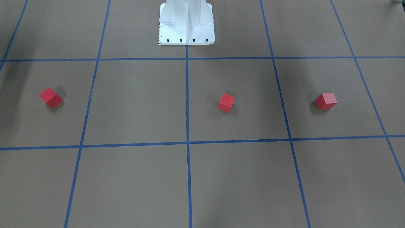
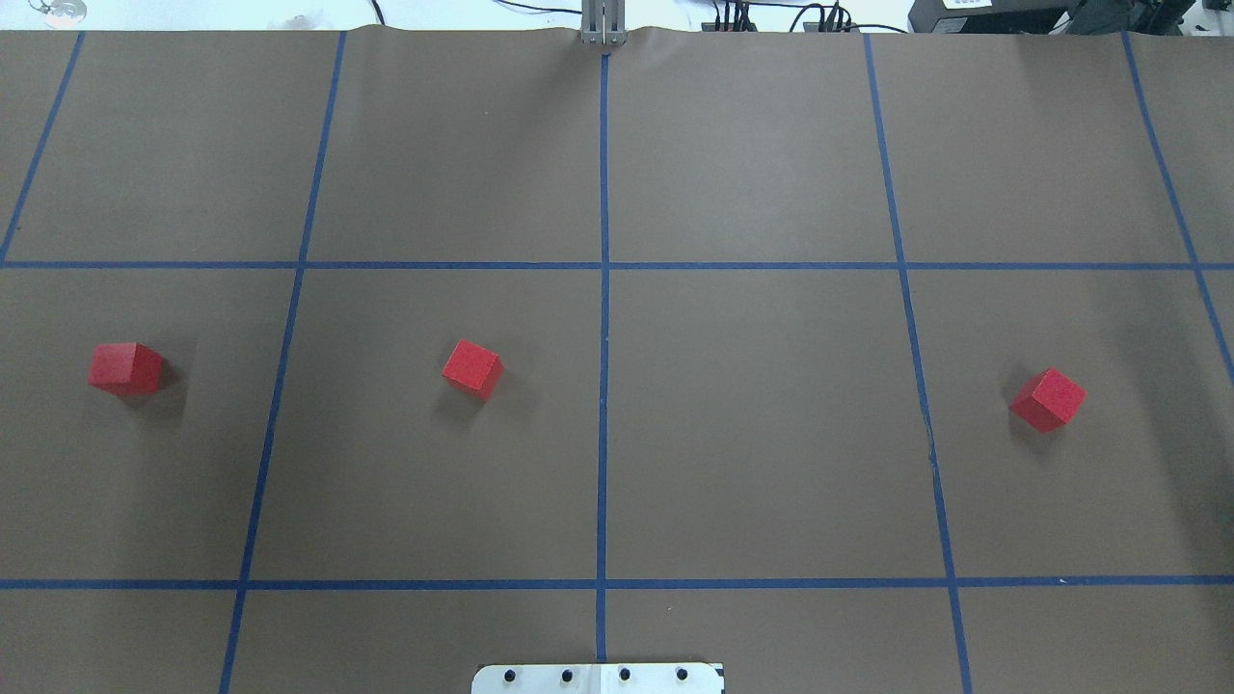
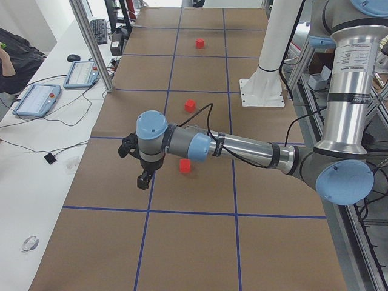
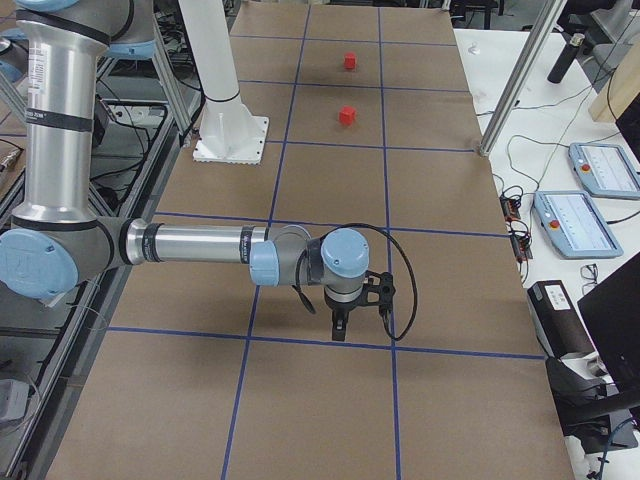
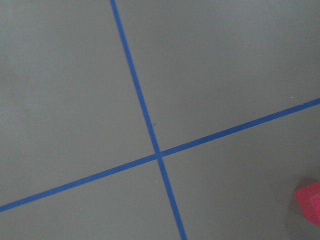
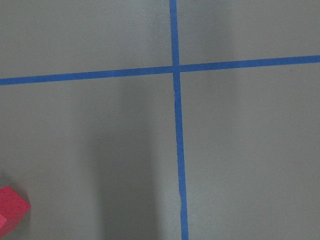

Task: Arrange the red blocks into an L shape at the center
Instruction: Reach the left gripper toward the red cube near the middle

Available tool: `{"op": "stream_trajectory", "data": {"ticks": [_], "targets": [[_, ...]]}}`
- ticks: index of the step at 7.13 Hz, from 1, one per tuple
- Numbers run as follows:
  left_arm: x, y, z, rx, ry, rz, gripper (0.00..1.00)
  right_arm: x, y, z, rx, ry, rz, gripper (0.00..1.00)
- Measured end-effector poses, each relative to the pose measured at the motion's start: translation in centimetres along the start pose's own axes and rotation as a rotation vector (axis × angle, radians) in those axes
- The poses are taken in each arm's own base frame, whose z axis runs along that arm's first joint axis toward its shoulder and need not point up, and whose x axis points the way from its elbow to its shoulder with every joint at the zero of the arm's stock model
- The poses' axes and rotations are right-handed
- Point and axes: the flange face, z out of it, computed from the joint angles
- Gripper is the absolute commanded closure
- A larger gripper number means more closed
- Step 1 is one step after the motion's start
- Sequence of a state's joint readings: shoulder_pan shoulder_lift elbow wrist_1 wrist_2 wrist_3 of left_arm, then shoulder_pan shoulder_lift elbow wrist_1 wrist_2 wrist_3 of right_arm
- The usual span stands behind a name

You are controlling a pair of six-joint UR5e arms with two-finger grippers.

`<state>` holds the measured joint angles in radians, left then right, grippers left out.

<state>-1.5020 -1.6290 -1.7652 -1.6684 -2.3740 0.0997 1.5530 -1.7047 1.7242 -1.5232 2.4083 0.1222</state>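
Note:
Three red blocks lie apart in one row of the grid. In the overhead view one is at the left [image 2: 125, 368], one left of the middle line [image 2: 472, 369] and one at the right [image 2: 1048, 399]. The front view shows them too [image 1: 326, 101] [image 1: 226, 102] [image 1: 51, 97]. The center crossing [image 2: 603, 265] is bare. My left gripper [image 3: 143, 180] hangs above the surface near the left block [image 3: 185, 166]. My right gripper [image 4: 340, 325] hangs over the right end. Both are open. Each wrist view shows a block's corner [image 5: 310, 202] [image 6: 10, 215].
The white robot base [image 1: 186, 23] stands at the table's robot side. A metal post [image 3: 91, 45] and tablets [image 3: 36, 100] are on the operators' white bench. Cables and a monitor [image 4: 610, 330] lie beyond the table's far edge.

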Motion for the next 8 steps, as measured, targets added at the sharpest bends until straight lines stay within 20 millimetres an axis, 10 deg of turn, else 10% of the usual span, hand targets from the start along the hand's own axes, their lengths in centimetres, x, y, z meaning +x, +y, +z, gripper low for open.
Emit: {"op": "stream_trajectory", "data": {"ticks": [5, 8], "targets": [[19.1, -11.4, 3.0, 0.019, 0.119, -0.004, 0.0, -1.0, -0.7, -0.1, 0.004, -0.013, -0.017, 0.01], [37.3, -14.8, 7.4, 0.029, 0.139, -0.184, 0.0, -1.1, -0.8, -0.1, 0.006, -0.014, -0.021, 0.01]]}}
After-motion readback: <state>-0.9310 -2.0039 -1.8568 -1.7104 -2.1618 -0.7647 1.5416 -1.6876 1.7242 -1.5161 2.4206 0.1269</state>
